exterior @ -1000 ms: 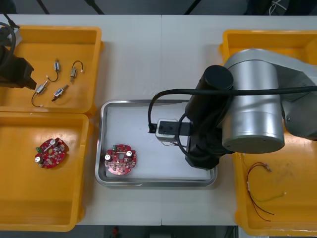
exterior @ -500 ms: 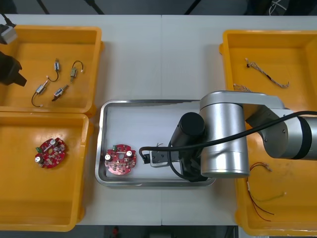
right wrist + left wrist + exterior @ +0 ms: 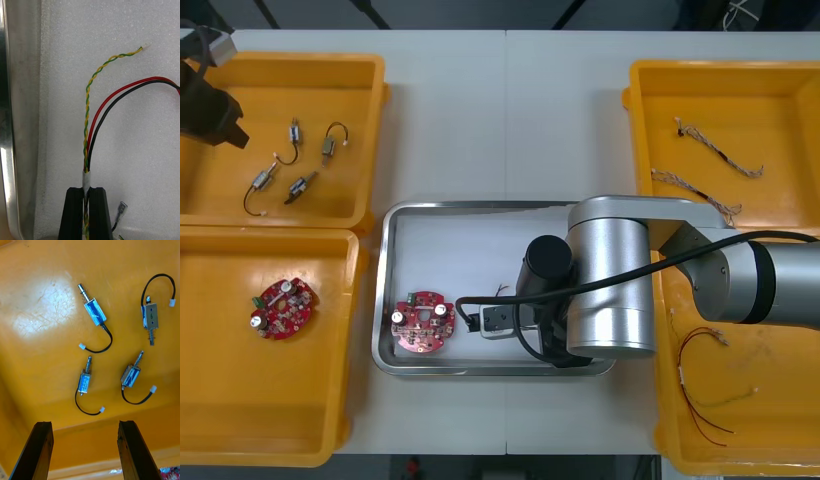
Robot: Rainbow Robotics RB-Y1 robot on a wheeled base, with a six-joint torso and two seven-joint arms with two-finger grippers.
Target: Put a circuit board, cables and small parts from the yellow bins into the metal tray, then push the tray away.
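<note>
One cable bundle [image 3: 87, 165] is pinched in the closed fingers of the right gripper [image 3: 86, 189]: a twisted green and yellow pair with a white tip, beside a red wire and a black one, stretched over the white floor of the metal tray [image 3: 17, 112]. A circuit board [image 3: 422, 324] lies at the tray's eight o'clock. The left gripper [image 3: 85, 425], fingers apart, hangs over four small metal parts [image 3: 93, 311] in a yellow bin [image 3: 41, 288].

I note my right arm [image 3: 620, 285] reaching in from the desk's right edge to its middle, wrist turned down. Its right claw [image 3: 86, 190] has both fingers pressed nearly together, clamped on thin cables [image 3: 87, 101]. My left claw [image 3: 215, 110] hangs at the desk's far left corner, fingers [image 3: 42, 442] standing wide apart, gripping nothing.
</note>
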